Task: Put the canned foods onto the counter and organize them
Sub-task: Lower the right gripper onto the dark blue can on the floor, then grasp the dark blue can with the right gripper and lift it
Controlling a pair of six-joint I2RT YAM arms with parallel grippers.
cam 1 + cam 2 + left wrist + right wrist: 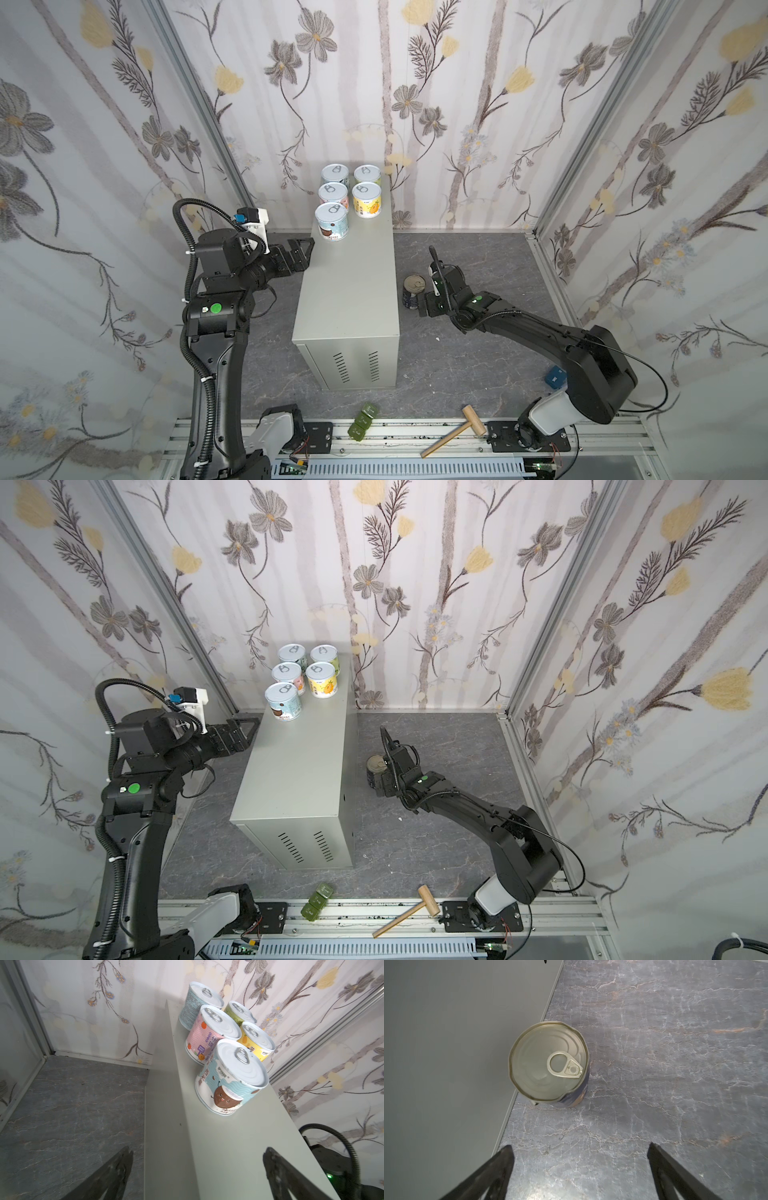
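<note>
Left side: left gripper hangs level with the left edge of the counter, jaws wide, nothing between them. It points toward the coconut-label can, near it but apart.

Centre: five short cans stand upright at the far end of the counter top. There are three in the left file and two in the right, the yellow can being the nearer of those two. The spot in front of the yellow can, beside the coconut-label can, is bare.

Right of the counter: the tall navy can stands upright on the floor, just beside the counter's right wall. Whether it touches the wall, cannot tell. Its lid rim looks dented in the right wrist view.

Right gripper hovers above the navy can and short of it, jaws wide and empty.

Step in hand, as I judge it: approach to the last can, five of six placed.

The next move calls for:
- lowering the jaws around the can body, turned so that no finger has to squeeze between can and wall
- closing the jaws and lifting clear of the counter top
- setting the can in the bare spot
</note>
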